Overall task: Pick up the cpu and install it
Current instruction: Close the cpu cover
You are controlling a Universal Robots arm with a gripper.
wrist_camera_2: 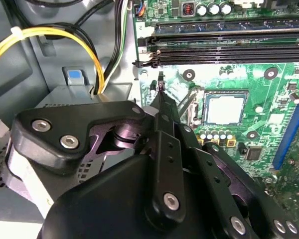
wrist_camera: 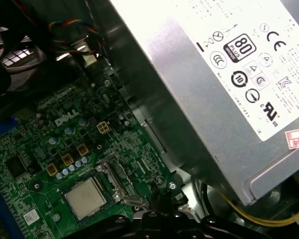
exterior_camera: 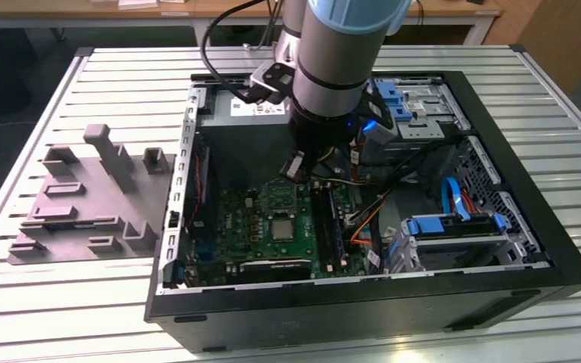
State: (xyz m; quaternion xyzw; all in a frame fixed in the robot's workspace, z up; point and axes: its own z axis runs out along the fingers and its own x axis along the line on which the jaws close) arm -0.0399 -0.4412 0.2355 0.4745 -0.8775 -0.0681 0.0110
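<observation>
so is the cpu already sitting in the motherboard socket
Yes, in the second wrist view the cpu lies flat inside the metal-framed socket on the green motherboard.

The cpu [wrist_camera_2: 225, 109] is silvery-grey, the motherboard [wrist_camera_2: 239, 79] green.

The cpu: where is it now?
In the exterior view, the cpu sits on the green motherboard inside the open computer case, beside the black memory slots.
</observation>
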